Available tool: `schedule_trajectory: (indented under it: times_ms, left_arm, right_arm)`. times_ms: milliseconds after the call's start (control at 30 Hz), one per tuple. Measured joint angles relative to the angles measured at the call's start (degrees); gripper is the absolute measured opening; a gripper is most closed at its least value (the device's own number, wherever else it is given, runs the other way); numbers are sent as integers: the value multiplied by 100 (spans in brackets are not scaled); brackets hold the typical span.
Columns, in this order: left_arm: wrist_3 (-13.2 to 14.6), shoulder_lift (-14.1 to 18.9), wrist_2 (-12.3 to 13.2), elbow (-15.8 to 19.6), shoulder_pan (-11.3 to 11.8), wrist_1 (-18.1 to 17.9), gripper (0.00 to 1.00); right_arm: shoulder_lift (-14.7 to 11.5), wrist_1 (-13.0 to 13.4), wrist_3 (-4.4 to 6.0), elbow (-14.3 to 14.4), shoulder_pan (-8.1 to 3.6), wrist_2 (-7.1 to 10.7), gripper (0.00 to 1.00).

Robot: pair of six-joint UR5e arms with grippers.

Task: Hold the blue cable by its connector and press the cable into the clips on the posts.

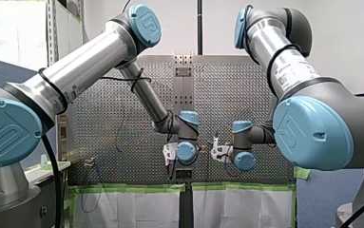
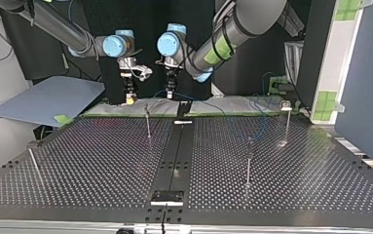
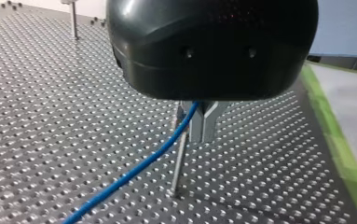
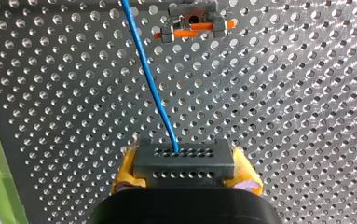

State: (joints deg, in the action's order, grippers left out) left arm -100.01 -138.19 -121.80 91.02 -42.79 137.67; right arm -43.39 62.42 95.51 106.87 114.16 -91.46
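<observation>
In the right wrist view my right gripper [image 4: 184, 170] is shut on the black connector [image 4: 183, 161], with a yellow pad on each side of it. The blue cable [image 4: 144, 65] leaves the connector and runs ahead over the perforated table, passing beside a post's clip [image 4: 192, 24] with an orange insert. In the left wrist view my left gripper [image 3: 201, 122] has its metal fingers shut on the blue cable [image 3: 134, 170], which trails away low over the table. A thin post [image 3: 179, 161] stands right under those fingers. Both grippers [image 2: 130, 99] [image 2: 170, 92] hang side by side at the table's far edge in the top view.
More thin posts [image 2: 148, 123] [image 2: 248, 163] [image 2: 287, 122] [image 2: 33, 163] stand about the table, and a dark rail [image 2: 177, 151] runs down its middle. A blue-grey board [image 2: 52, 100] lies off the top view's left. Green tape [image 3: 334, 140] lines the table's edge.
</observation>
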Motion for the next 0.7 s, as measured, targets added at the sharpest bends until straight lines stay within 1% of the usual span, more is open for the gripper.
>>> schedule_trajectory:
  times_ms: [133, 533, 633, 700]
  left_arm:
    - [0, 0, -17, -99, 0, 48, 0]
    - [0, 0, 67, -187, 10, 58, 0]
    - [-3, -2, 92, -263, 12, 59, 0]
    - [-5, -1, 105, -314, 13, 64, 0]
  right_arm:
    - [0, 8, 12, -13, -45, -14, 0]
    - [3, -9, 22, -122, -312, 23, 0]
    - [6, -20, 21, -158, -366, 105, 0]
    - [7, -31, 16, -180, -393, 194, 0]
